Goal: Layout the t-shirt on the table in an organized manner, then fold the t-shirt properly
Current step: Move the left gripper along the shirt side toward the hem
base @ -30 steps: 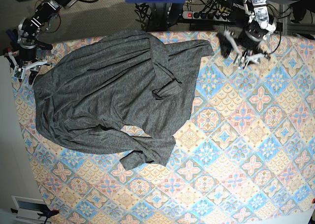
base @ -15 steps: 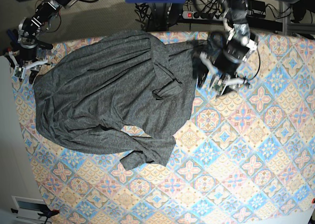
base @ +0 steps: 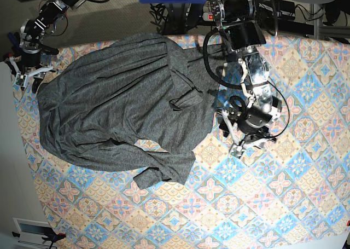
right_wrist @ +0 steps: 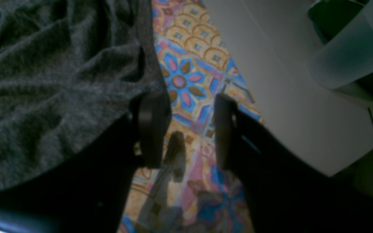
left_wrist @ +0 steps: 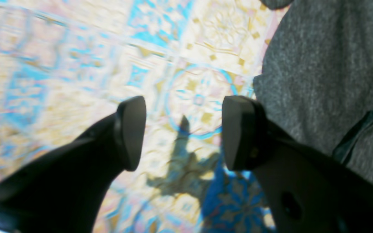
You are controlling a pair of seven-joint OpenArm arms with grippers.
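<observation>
The dark grey t-shirt (base: 120,106) lies crumpled on the left half of the patterned table (base: 284,194), with folds over its middle and one sleeve bunched at the near edge. My left gripper (base: 229,135) hovers open just off the shirt's right edge. In the left wrist view its fingers (left_wrist: 131,132) frame bare tablecloth (left_wrist: 76,64), and the t-shirt (left_wrist: 319,81) lies right beside the right finger. My right gripper (base: 28,79) stands open at the table's far left corner. In the right wrist view it (right_wrist: 188,131) is over bare cloth, the t-shirt (right_wrist: 44,81) at its left finger.
The table's left edge (right_wrist: 238,97) runs just right of the right gripper, with a pale floor (right_wrist: 287,97) and a translucent container (right_wrist: 351,55) beyond. Cables and a power strip (base: 229,16) lie behind the table's far edge.
My left arm has swung from the far right corner down and leftward to the shirt's right edge at mid-table. The right arm and the shirt have not moved.
</observation>
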